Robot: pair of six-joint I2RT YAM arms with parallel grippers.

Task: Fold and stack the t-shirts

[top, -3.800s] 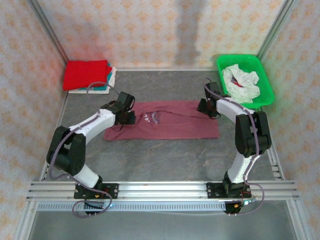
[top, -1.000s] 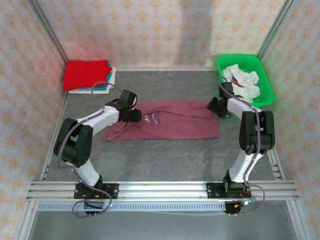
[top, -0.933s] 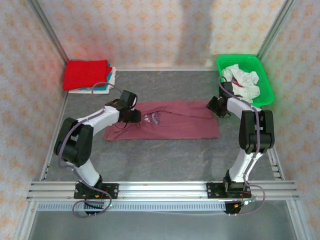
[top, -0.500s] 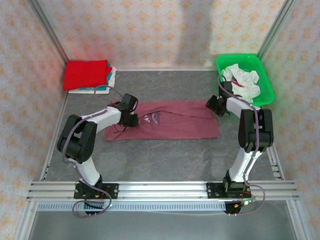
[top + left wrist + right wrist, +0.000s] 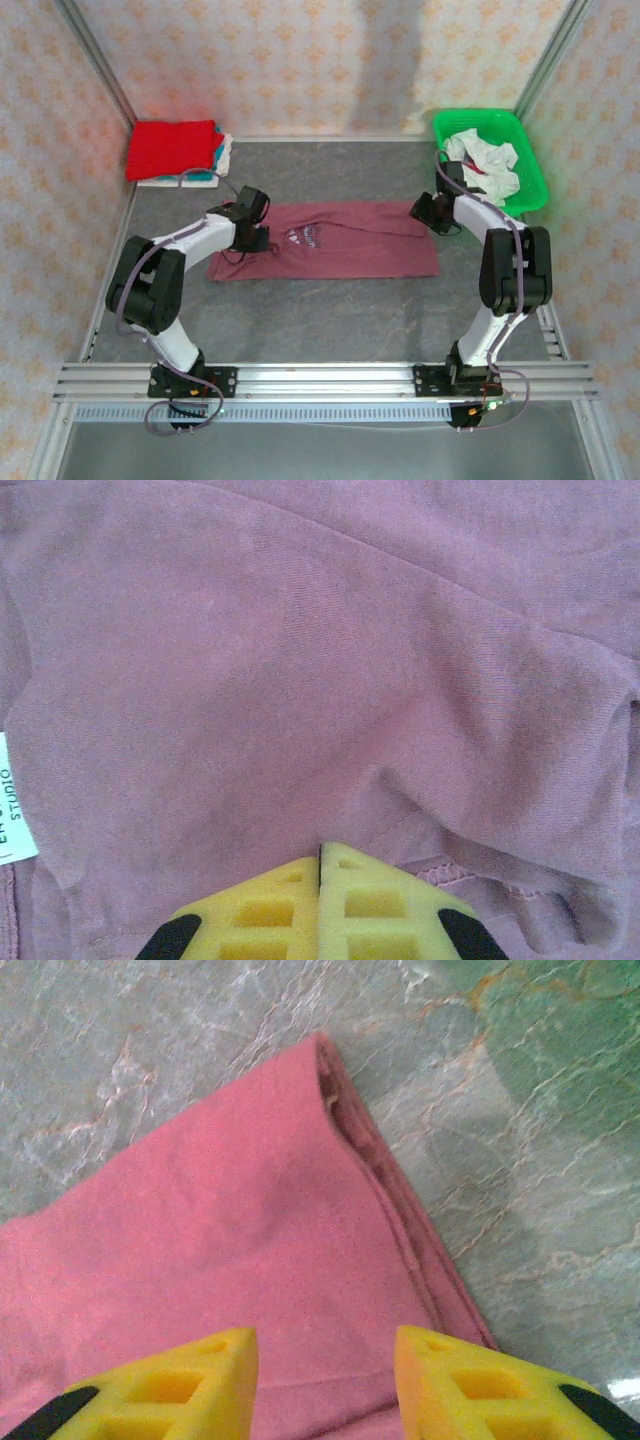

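Slippage is the first risk to be considered. The left gripper (image 5: 320, 852) is closed, its yellow fingers (image 5: 380, 905) pressed together on a small pucker of the maroon t-shirt (image 5: 350, 245) close to a stitched hem (image 5: 470, 872), and only a thin pinch of cloth seems to be held. If the arm is lifted quickly, the fold could be pulled out, or only the top layer could be raised while the layer below is left on the worktop (image 5: 330, 320). The right gripper (image 5: 320, 1338) is open, with its jaws standing apart above the far right corner of the shirt and nothing between them. A lift on one side alone would therefore probably drag the cloth crooked and spoil the flat shape. If this gripper is lowered a little off the corner, bare worktop would be met instead of cloth.

The maroon t-shirt is spread flat across the middle of the worktop, print side up, with its long edges parallel to the near edge. Wide free surface is seen between it and the near edge, and a narrower strip toward the far edge. The green basket (image 5: 478, 116), with a white t-shirt (image 5: 485, 160) crumpled inside, is placed in the far right corner, close to the right gripper — an outward swing could knock it. The folded stack (image 5: 218, 158), with a red t-shirt (image 5: 168, 148) on top, is found in the far left corner, well apart from the maroon one, and the way to it looks open.
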